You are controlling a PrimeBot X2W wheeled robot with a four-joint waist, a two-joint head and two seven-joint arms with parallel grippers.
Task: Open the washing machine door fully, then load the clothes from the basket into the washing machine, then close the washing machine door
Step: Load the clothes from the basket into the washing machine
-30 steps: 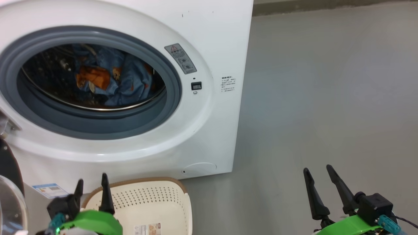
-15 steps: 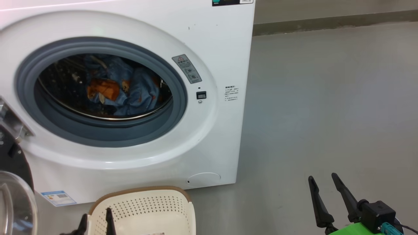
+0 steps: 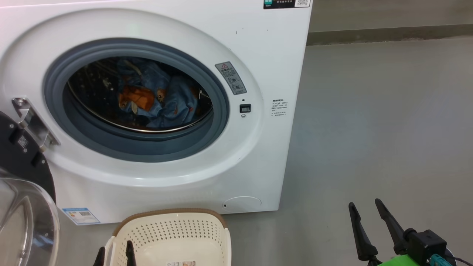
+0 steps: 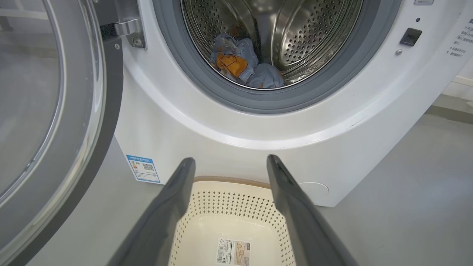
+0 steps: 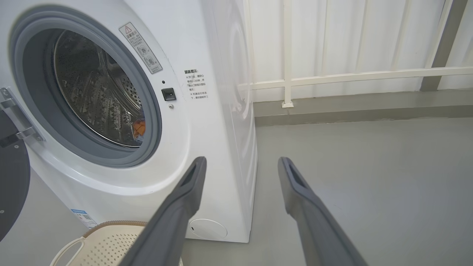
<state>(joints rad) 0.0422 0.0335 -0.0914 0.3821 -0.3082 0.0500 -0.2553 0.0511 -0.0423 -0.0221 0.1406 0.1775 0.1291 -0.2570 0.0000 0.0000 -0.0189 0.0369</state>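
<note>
Two steps look done in the head view: the washing machine door (image 3: 22,162) hangs swung wide at the left on its hinge (image 3: 31,120), and the blue bear-print clothes (image 3: 155,99) lie inside the washing machine (image 3: 258,55). The basket (image 3: 173,232) sits just in front, with your left gripper (image 3: 115,255) poking up at its near rim. Your right gripper (image 3: 365,204) hangs well apart over the floor, fingers spread and empty.

In the left wrist view, the left fingers stand wide apart, holding nothing, above the basket's bare bottom and sticker label (image 4: 232,251).

In the right wrist view, the right fingers point past the machine's front corner.

Closing the door seems the step in hand. You need the left gripper behind the black rim, pushing it round to the latch socket (image 3: 245,108).
</note>
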